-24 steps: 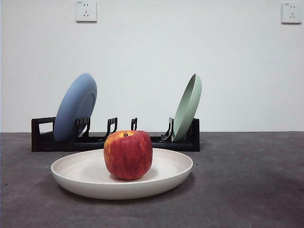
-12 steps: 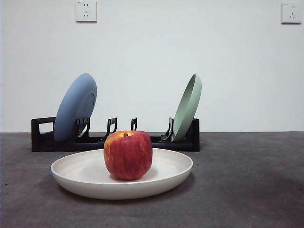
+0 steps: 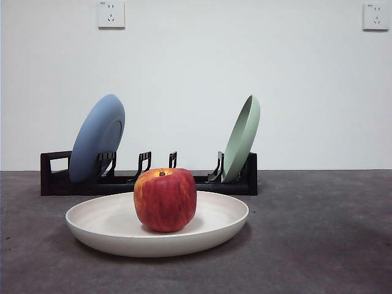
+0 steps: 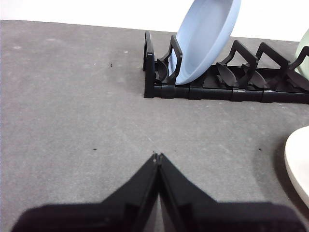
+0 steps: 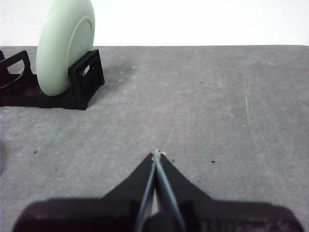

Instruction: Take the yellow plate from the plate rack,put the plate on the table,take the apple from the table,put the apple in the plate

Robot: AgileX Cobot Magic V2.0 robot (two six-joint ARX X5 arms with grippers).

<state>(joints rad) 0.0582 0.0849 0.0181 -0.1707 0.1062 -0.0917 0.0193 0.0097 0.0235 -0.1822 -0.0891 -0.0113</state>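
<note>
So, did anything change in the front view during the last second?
Nothing visibly changed. The apple sits in the yellow plate as before, the blue plate and green plate lean in the plate rack, and no arm has come into that view.

Red apple (image 3: 165,199) w/ yellow-orange streaks; cream plate (image 3: 104,228); black rack (image 3: 55,182); blue (image 3: 97,138), pale green (image 3: 241,138) plates.

Dark grey table (image 3: 331,239), kinda rough and matte, runs back to a white wall. Sitting directly on it: the yellow plate (image 3: 116,236) up front, and the black plate rack (image 3: 55,182) just behind, near the wall.
</note>
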